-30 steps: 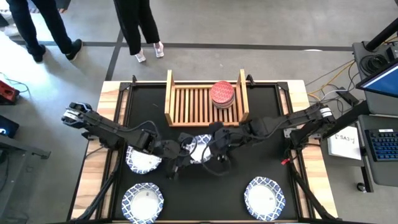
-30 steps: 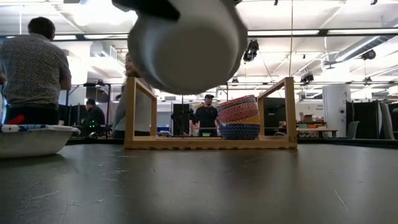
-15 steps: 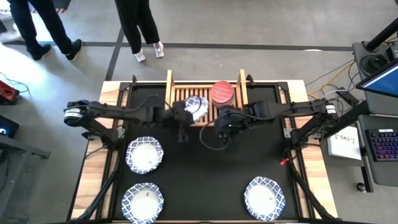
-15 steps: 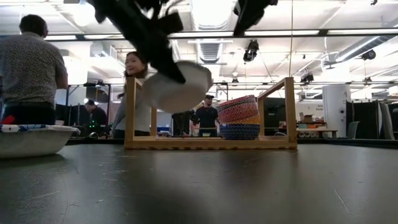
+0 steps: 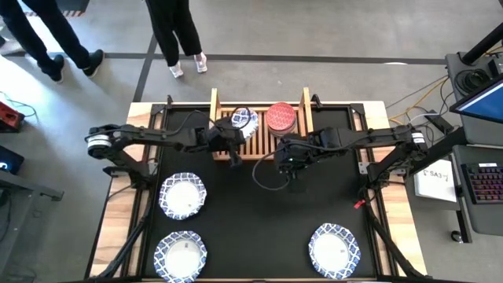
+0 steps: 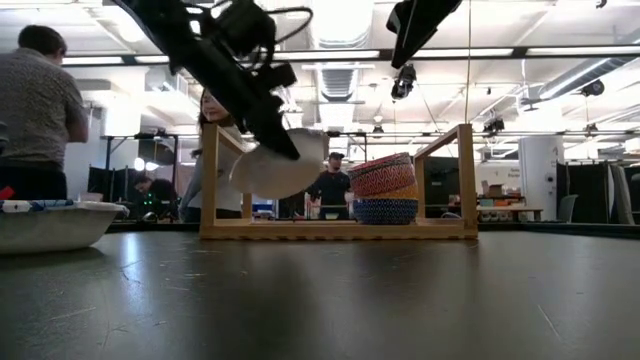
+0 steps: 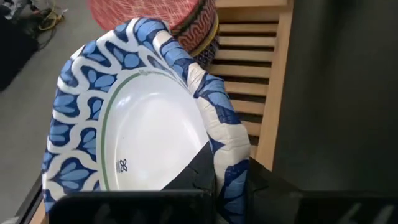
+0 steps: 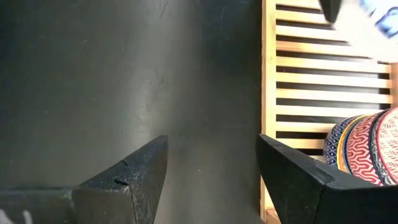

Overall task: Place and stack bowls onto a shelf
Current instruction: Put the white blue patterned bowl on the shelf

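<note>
my left gripper [image 5: 233,132]: pinched tight on rim of a blue-patterned white bowl [image 5: 243,122], tilted above the shelf [image 5: 226,140] slats, 9 o'clock of the small-bowl stack [image 5: 280,119] | my right gripper [image 5: 289,161]: fingers wide apart, empty, over the table [image 5: 259,212] at 6 o'clock of that stack | three patterned bowls [image 5: 182,196] on table

text: none legible | paper sheet [image 5: 438,180]: print too small to read
</note>
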Action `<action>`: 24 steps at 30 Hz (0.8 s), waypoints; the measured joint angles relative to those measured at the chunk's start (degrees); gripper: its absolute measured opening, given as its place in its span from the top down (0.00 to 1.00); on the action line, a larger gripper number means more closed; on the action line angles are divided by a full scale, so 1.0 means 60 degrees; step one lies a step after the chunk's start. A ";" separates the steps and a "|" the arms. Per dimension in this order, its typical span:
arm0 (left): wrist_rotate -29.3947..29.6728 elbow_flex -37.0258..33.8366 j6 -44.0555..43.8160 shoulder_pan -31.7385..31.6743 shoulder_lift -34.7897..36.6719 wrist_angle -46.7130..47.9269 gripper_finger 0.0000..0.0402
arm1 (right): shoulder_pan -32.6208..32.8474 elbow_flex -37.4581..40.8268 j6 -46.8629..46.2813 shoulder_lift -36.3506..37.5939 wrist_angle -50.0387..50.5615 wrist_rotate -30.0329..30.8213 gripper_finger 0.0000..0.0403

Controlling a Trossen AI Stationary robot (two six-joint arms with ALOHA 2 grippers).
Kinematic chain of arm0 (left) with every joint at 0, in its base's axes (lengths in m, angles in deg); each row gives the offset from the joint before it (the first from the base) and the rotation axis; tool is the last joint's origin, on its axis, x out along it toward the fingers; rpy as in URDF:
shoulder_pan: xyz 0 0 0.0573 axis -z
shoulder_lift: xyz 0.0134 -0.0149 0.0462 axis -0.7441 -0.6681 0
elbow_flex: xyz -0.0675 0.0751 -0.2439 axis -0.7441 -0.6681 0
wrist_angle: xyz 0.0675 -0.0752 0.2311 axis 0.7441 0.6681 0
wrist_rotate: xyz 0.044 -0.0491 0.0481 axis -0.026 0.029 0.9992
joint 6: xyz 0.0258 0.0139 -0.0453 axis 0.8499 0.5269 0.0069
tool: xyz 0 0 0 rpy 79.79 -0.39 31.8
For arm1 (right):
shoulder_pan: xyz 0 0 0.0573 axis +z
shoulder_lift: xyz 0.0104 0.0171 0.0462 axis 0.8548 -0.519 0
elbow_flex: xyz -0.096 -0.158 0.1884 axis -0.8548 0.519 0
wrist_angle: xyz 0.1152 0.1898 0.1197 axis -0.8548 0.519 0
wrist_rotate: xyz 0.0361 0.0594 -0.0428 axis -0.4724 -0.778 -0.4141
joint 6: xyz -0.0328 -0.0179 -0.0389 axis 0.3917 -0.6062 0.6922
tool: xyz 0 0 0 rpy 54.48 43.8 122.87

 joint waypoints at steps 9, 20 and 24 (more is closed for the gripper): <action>0.1192 0.0684 0.0447 -0.0010 -0.1764 -0.0093 1.00 | 0.0000 0.0000 -0.0077 0.0000 0.0137 -0.0007 0.43; 0.1195 0.0857 0.0487 -0.0072 -0.2548 -0.0431 1.00 | 0.0000 0.0000 -0.0182 0.0000 0.0494 -0.0007 0.43; 0.1188 0.0857 0.0521 -0.0062 -0.2548 -0.0384 0.99 | 0.0000 0.0000 -0.0171 0.0000 0.0500 -0.0006 0.43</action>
